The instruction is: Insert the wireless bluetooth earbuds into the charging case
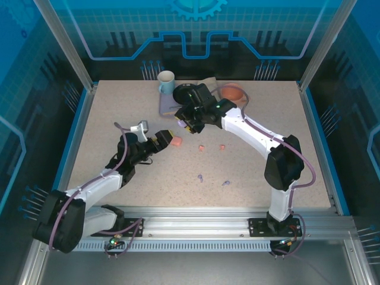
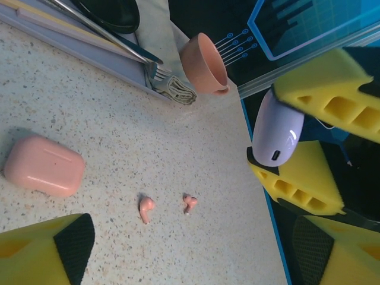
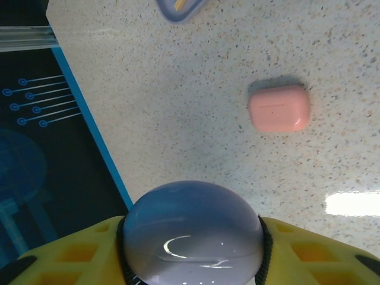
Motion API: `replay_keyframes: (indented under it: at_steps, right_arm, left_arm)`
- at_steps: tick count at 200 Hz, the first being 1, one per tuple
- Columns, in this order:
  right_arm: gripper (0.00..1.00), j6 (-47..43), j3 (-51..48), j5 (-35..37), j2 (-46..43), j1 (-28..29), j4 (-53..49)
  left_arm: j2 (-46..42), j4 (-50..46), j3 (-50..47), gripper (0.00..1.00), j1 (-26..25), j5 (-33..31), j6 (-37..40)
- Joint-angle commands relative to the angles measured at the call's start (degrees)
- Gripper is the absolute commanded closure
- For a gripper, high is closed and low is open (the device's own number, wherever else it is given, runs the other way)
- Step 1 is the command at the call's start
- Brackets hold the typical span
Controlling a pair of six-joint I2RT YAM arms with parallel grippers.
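From above, the left gripper stands spread and empty just left of the pink case. The nearer pink earbud and second pink earbud lie to the case's right, and a lilac earbud lies toward the bases. The right gripper hangs beyond the case. In the left wrist view, the nearer pink earbud lies ahead between the wide fingers, its stem seemingly across their closing line, though it is small. In the right wrist view, the fingers are clenched on the lilac case.
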Motion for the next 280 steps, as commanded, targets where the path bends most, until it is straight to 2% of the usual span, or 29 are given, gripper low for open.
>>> replay_keyframes:
  at_steps: [1,39,121,280]
  right_arm:
    - [0.5,3.51,0.37,-1.79,0.27,-0.23,2.22]
    - [0.5,3.68,0.71,-1.48,0.19,0.13,1.91]
    - [0.51,4.68,-0.72,-3.1,0.7,0.65,3.83]
    - [0.51,5.52,-2.33,-4.15,0.46,1.13,5.39]
  left_arm:
    - [2.64,6.48,3.26,0.17,-0.91,-0.59,0.76]
    - [5.54,8.3,6.12,0.29,-1.27,2.48,1.22]
    - [10.82,10.32,9.89,0.35,-2.63,3.71,1.15]
    - [15.03,11.83,13.45,0.54,-2.76,2.96,1.02]
